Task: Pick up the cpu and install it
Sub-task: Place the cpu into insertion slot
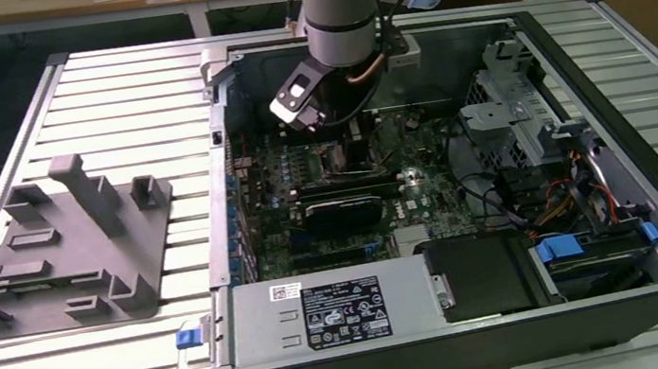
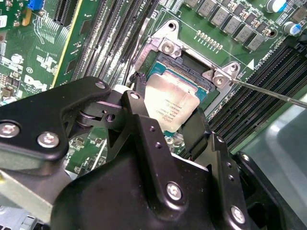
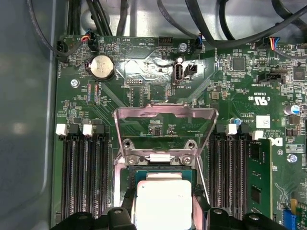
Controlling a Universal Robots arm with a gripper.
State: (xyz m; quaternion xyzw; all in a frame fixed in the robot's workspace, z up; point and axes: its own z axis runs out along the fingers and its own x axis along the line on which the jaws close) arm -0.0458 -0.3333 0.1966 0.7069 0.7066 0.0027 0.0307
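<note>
At the near edge of the open computer case (image 1: 616, 42), a power supply (image 1: 334, 313) is lying flat. On the exterior view's left, a grey fixture (image 1: 70, 247) is being borne by the slatted table (image 1: 126, 97). Farther in, over the motherboard (image 1: 433, 195), the cpu (image 2: 172, 96) is being clamped by two opposite edges between the partly open fingers (image 2: 194, 132) of the gripper (image 2: 168, 112). It is being held directly over the socket (image 3: 163, 175); whether it is seated cannot be told. Beside the socket, the hinged metal plate (image 3: 165, 120) is standing open.

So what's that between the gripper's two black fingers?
The cpu, a silvery square chip, clamped by the gripper at the open socket, seen in both wrist views.
</note>
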